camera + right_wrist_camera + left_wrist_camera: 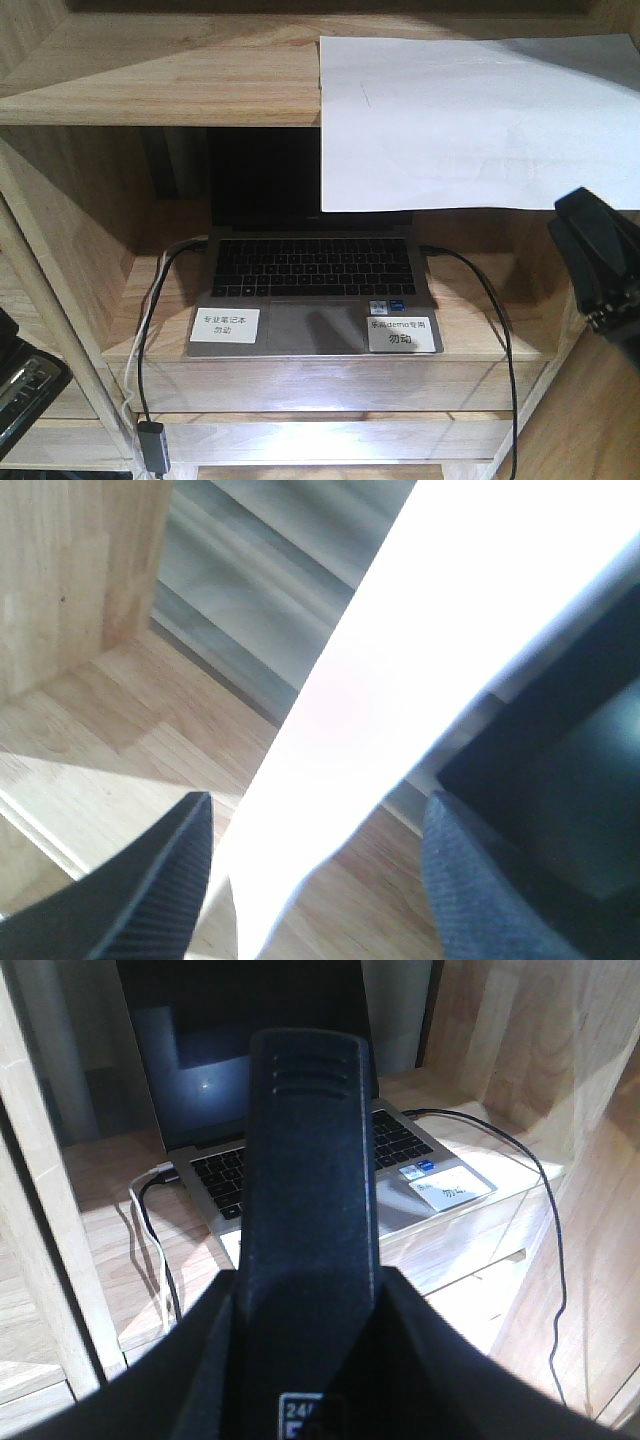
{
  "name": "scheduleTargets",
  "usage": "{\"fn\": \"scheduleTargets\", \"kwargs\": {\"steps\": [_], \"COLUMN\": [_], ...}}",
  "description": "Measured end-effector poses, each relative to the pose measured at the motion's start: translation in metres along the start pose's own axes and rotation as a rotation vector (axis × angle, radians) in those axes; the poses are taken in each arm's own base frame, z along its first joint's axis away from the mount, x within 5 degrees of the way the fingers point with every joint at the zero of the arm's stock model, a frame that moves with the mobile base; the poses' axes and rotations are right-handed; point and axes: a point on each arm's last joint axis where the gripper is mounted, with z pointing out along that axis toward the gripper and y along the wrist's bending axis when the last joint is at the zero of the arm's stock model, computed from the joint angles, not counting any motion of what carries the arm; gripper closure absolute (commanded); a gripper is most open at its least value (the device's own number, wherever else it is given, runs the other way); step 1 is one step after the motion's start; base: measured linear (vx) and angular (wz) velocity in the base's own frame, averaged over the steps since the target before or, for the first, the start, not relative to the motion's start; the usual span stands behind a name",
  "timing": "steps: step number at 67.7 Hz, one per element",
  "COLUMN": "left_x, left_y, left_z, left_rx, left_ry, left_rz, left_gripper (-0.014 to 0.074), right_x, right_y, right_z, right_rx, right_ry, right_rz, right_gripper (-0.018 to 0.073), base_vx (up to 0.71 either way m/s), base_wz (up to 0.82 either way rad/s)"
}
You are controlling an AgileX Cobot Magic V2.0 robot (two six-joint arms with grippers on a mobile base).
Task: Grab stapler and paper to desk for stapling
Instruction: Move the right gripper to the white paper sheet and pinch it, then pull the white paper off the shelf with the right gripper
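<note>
The black stapler [310, 1160] sticks forward out of my left gripper [310, 1305], which is shut on it; its small "24/6" label shows near the bottom of the left wrist view. In the front view the left gripper [22, 385] sits low at the left edge. The white paper [480, 120] lies on the upper shelf, its front part hanging over the edge. My right gripper [315, 830] is open, and the hanging paper [400, 670] runs between its fingers [165, 880] without being pinched. In the front view that gripper [592, 262] is below the paper's right corner. The desk is out of view.
An open laptop [312, 290] with two white labels sits in the shelf compartment under the paper. Black and white cables [150, 330] run down its left side and a black cable [500, 340] down its right. Wooden shelf walls [60, 230] close in on both sides.
</note>
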Motion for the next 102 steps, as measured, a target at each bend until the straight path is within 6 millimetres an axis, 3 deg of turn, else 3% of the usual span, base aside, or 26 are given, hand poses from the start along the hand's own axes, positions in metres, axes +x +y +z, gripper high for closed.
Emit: {"fn": "scheduleTargets", "kwargs": {"steps": [31,36,49,53,75,102], "left_x": [0.0,0.0,0.0,0.0,0.0,0.0], "left_y": [0.0,0.0,0.0,0.0,0.0,0.0], "left_z": [0.0,0.0,0.0,0.0,0.0,0.0], "left_rx": [0.0,0.0,0.0,0.0,0.0,0.0], "left_ry": [0.0,0.0,0.0,0.0,0.0,0.0], "left_rz": [0.0,0.0,0.0,0.0,0.0,0.0], "left_gripper": [0.0603,0.0603,0.0603,0.0603,0.0603,0.0603], "right_x": [-0.015,-0.015,-0.016,-0.016,-0.018,0.011], "right_y": [-0.006,-0.006,-0.003,0.001,0.03,0.017], "right_z": [0.041,0.044,0.043,0.042,0.021,-0.038], "right_rx": [-0.01,-0.011,-0.024,-0.039,-0.15,-0.098], "right_ry": [-0.009,-0.01,-0.006,-0.005,-0.021,-0.014], "right_rz": [0.001,0.001,-0.008,-0.016,-0.086,-0.072], "right_gripper": [0.0148,0.0221,0.0559,0.0574,0.0568,0.0568], "base_vx": [0.0,0.0,0.0,0.0,0.0,0.0], "base_wz": [0.0,0.0,0.0,0.0,0.0,0.0]}}
